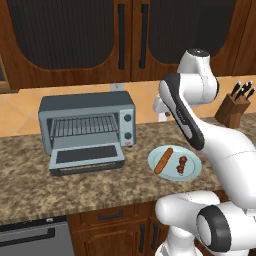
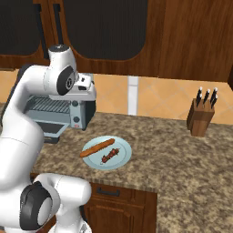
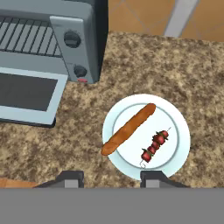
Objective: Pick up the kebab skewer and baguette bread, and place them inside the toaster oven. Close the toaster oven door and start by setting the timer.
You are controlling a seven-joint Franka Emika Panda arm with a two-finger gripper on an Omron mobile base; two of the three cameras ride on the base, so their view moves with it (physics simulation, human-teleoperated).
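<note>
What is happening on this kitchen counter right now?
A white robot arm hangs above the counter with its fingers over a pale blue plate, holding nothing. The baguette bread and the kebab skewer lie side by side on that plate, untouched. To the side, the toaster oven stands with the toaster oven door folded down and its wire rack bare. A knife block stands farther along the counter. Nothing has been loaded yet.

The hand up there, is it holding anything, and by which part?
Nothing is held. The hand hovers above the plate, where the baguette bread and kebab skewer lie.
</note>
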